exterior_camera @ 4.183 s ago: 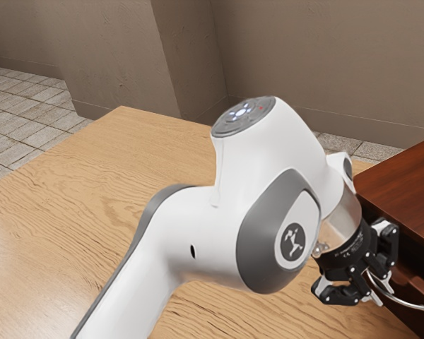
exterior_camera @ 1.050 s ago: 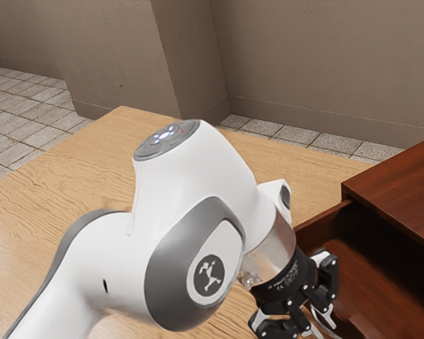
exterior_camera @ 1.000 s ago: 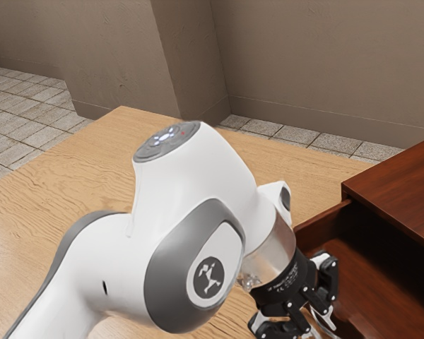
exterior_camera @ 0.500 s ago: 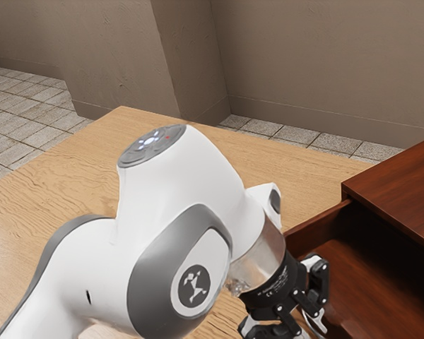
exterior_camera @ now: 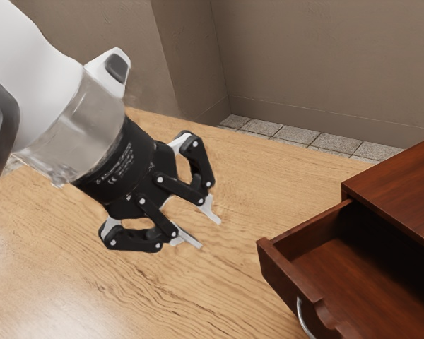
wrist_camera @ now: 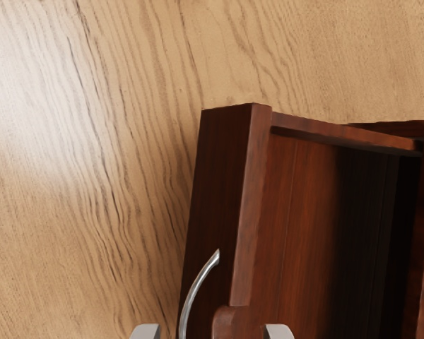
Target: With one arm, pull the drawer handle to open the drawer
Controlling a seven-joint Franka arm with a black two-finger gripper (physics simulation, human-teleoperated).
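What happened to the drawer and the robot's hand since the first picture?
The drawer slid out of the dark cabinet toward the exterior view's left and now stands open. The gripper, which was at the handle, has let go and drawn back to the exterior view's left, open above the table. The cabinet and table stayed put.

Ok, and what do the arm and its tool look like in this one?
The arm has a glossy white shell with a dark grey band, then a silvery translucent collar and a small white nub with a dark oval cap. The tool is black: a round body with fine white print, linked fingers with pale pivot dots, and flat light-grey fingertips.
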